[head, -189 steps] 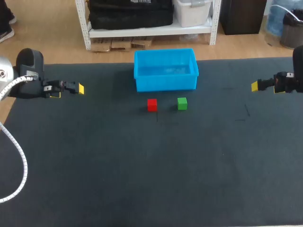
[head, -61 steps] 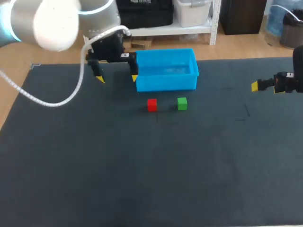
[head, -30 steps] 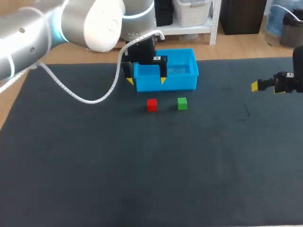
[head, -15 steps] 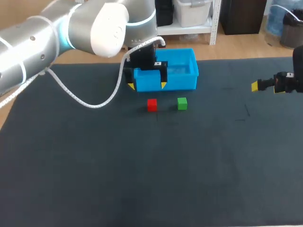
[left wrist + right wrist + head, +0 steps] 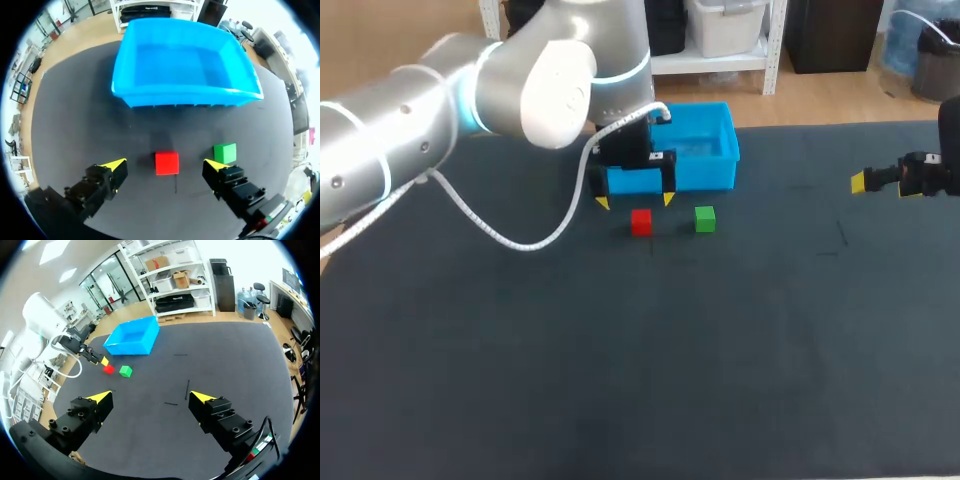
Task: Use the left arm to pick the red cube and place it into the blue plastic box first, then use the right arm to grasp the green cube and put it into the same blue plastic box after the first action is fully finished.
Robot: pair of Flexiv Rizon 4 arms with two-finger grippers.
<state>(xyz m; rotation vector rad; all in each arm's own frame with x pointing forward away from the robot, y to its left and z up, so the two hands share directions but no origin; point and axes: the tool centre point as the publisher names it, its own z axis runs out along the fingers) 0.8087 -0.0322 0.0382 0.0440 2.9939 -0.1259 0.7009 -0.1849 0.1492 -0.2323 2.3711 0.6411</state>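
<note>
**Operator:** Two arms, one table. Where do things stand on the first step?

**Spotter:** Your table (image 5: 520, 350) has the box (image 5: 670, 150) at its far side, with neither cube in it. Your left arm (image 5: 470, 90) reaches across in front of the box. The left gripper (image 5: 634, 201) hangs above the table with its fingers (image 5: 107, 175) spread wide, holding nothing. The right gripper (image 5: 151, 397) is well apart at the right edge, also wide open and bare.

**Operator:** And the red cube?

**Spotter:** The red cube (image 5: 166, 163) lies on the table just in front of the box. In your left wrist view it sits between the two yellow tips, about centred in the gap, with its sides roughly square to them. The green cube (image 5: 225, 152) is just beside it, close to the finger on that side.

**Operator:** So what does the move turn on?

**Spotter:** Going straight down, I judge. The red cube lies under the gap, not off to either side, so you need only descend and close. Mind that the finger nearest the green cube clears it.
</note>
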